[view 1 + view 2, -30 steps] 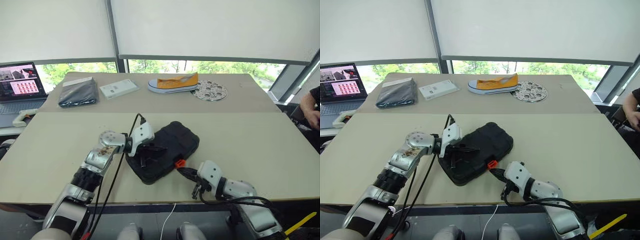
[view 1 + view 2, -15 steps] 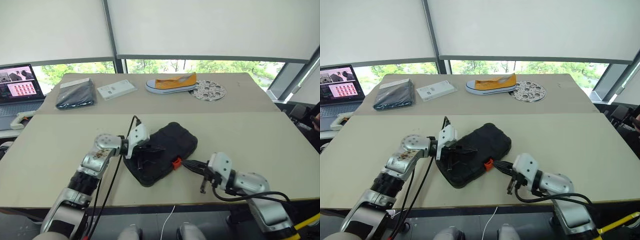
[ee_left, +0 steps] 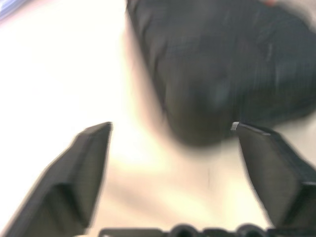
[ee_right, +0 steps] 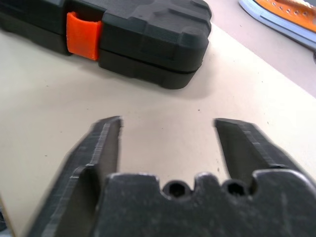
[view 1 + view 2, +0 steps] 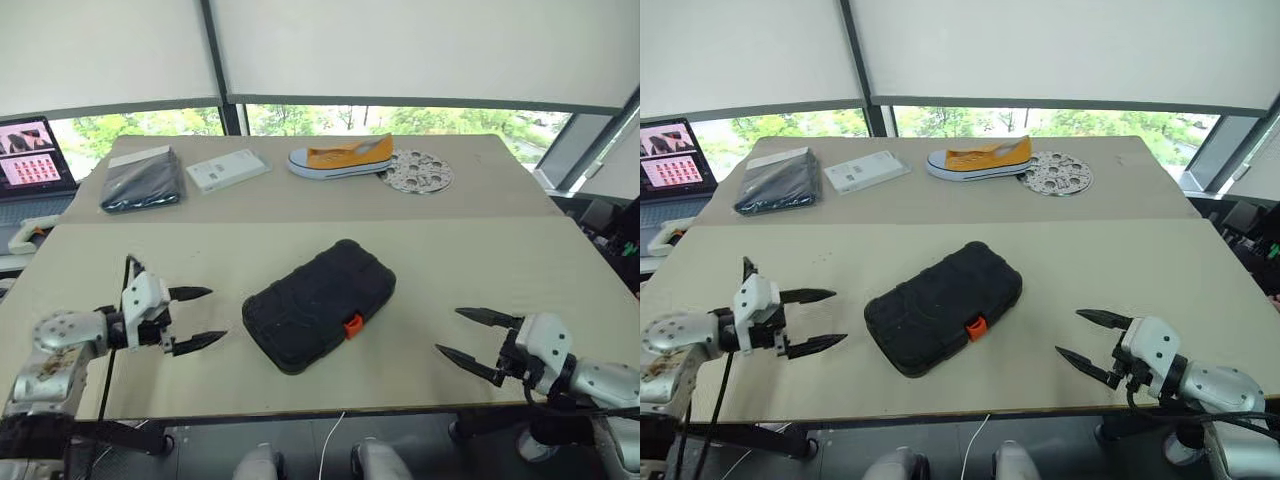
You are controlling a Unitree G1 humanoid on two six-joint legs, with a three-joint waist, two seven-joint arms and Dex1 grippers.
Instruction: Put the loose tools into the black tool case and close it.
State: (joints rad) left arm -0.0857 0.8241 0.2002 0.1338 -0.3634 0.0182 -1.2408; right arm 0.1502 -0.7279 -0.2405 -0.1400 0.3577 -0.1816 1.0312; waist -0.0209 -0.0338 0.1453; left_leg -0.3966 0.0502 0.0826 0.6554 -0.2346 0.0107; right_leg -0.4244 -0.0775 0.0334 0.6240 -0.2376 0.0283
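Note:
The black tool case [image 5: 318, 303] lies closed in the middle of the near table, its lid down and its orange latch [image 5: 352, 325] facing the front edge. The loose tools are out of view. My left gripper [image 5: 217, 313] hovers open to the left of the case, a hand's width away, with nothing between its fingers. My right gripper [image 5: 448, 330] stands open to the right of the case, also empty and apart from it. In the right wrist view the case [image 4: 138, 29] and its latch [image 4: 83, 35] lie beyond the open fingers.
On the far table lie a flat dark grey pouch [image 5: 142, 180], a white box [image 5: 227, 171], an orange shoe [image 5: 342, 159] and a perforated metal disc [image 5: 420, 171]. A laptop [image 5: 28, 160] stands at the far left. Bare tabletop surrounds the case.
Both grippers have left the case, the left one swinging out to the left off the lid and the right one drawing right from the latch. Both have opened.

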